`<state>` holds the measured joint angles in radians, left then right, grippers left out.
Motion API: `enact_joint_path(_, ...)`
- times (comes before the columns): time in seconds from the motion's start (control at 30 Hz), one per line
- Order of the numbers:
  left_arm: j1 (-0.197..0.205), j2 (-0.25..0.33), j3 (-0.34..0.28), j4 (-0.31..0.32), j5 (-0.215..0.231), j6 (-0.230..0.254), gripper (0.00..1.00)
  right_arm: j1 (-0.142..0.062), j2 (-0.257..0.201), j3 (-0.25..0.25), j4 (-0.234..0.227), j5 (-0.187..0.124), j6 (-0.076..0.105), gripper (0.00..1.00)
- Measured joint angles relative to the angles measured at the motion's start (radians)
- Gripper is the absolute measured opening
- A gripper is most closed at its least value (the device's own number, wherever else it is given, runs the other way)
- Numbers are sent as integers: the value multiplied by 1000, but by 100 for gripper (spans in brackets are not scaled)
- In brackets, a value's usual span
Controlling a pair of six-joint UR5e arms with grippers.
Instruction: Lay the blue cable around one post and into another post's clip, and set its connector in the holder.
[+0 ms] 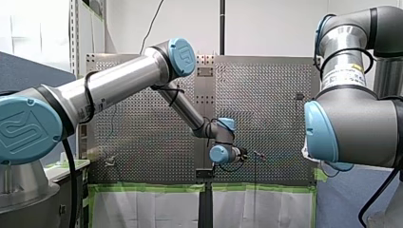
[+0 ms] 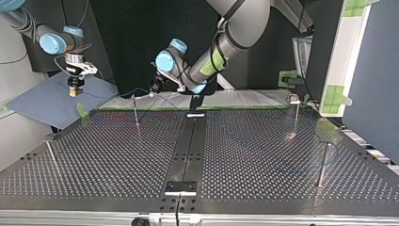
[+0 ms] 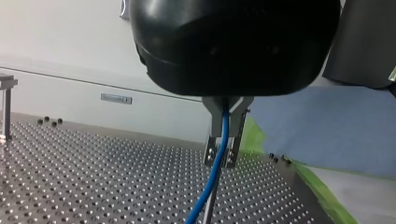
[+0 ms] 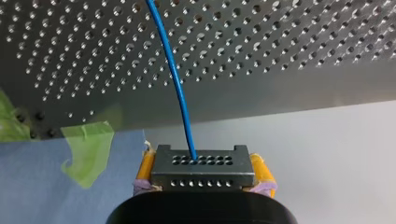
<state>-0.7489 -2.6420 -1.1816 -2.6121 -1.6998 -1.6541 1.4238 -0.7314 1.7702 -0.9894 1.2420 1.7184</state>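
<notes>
Upright perforated grey metal board in front of both pincers. Left pincer: metal fingers clenched on thin blue cable, near slim steel post, likely for routing. Right pincer: yellow pads grasping grey multi-hole connector block, off the board, likely awaiting holder placement.
</notes>
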Motion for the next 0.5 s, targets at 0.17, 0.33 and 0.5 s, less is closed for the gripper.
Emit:
enact_joint_path(0.17,11,0,0,-3,-2,-1,1,2,0,-10,-1,-34,7,0)
enact_joint_path(0.33,21,0,0,-9,-2,-2,1,2,0,-14,-4,-72,10,0)
enact_joint_path(0.5,31,0,0,-15,-2,-6,1,-3,0,-14,-4,-121,6,0)
